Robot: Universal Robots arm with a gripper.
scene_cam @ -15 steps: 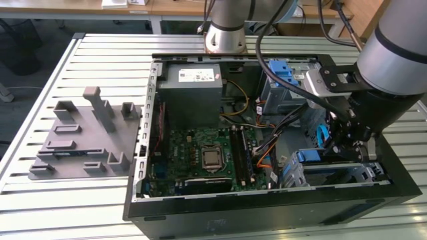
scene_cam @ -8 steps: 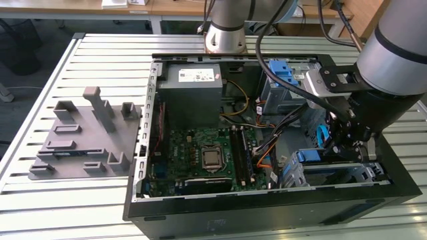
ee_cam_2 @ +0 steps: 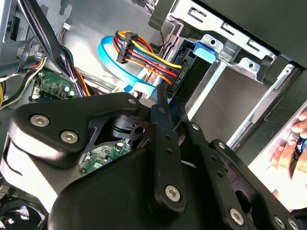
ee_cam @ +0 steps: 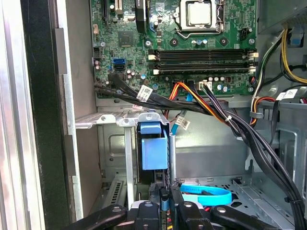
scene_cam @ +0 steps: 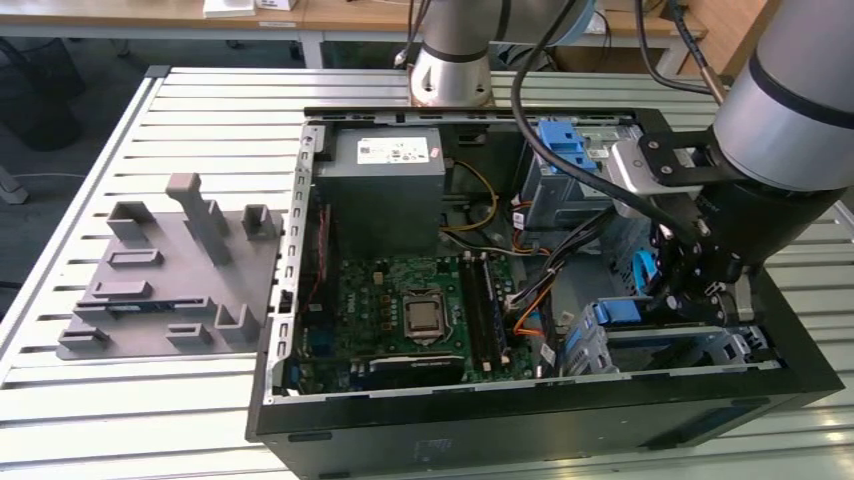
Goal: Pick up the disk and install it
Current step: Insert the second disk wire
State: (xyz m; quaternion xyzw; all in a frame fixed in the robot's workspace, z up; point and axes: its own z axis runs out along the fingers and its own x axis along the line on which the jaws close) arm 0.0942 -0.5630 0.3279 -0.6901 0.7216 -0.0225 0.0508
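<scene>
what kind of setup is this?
Likely a robotics lab bench for PC assembly: an open computer case on a slatted metal table, a grey fixture block beside it, desks behind.

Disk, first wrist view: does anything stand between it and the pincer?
Nothing visible does. The disk stands on edge in the metal drive cage, directly ahead of the pincer; the cable bundle runs beyond it.

The single arm (scene_cam: 801,110) is seen reaching in from the exterior view's right, its wrist angled downward. The gripper (scene_cam: 694,295) is pointed down, near the case's open rim. In the first wrist view, the 2 fingertips (ee_cam: 164,199) are drawn close together. A person's hand (ee_cam_2: 292,143) is seen in the second wrist view.
</scene>
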